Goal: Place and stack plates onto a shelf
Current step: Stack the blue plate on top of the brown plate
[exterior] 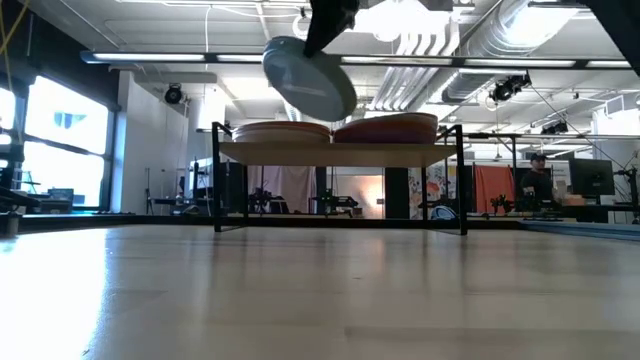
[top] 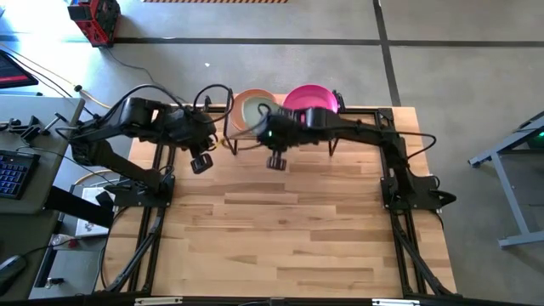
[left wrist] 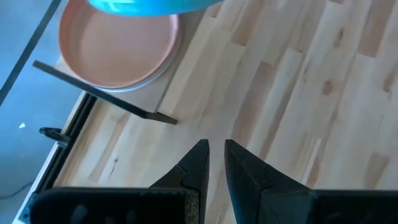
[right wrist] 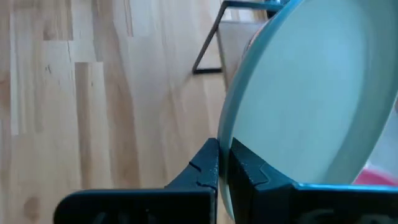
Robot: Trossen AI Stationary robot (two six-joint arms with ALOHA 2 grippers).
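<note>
My right gripper [right wrist: 224, 155] is shut on a pale teal plate [exterior: 310, 78], which hangs tilted in the air in front of and above the shelf [exterior: 340, 153]. The shelf stands at the table's far edge. On its left half lies a tan-pink plate [left wrist: 118, 46] on top of a white one. On its right half, a magenta plate [top: 308, 98] tops a second stack [exterior: 385, 128]. My left gripper [left wrist: 216, 158] hovers left of the shelf, over bare tabletop. Its fingers stand a narrow gap apart with nothing between them. My right gripper pinches the teal plate's rim [right wrist: 231, 134] between its two fingers, one on the plate's inner face and one on its outer face. The fingers slant down from above. The plate is lifted clear and tilted steeply, hanging below the gripper.
The shelf's thin black legs [exterior: 216, 180] and frame bar [left wrist: 99, 90] stand at its corners. The wooden tabletop [top: 289, 238] stretches bare toward the near edge. Both arms' black base frames run along the table's left and right sides.
</note>
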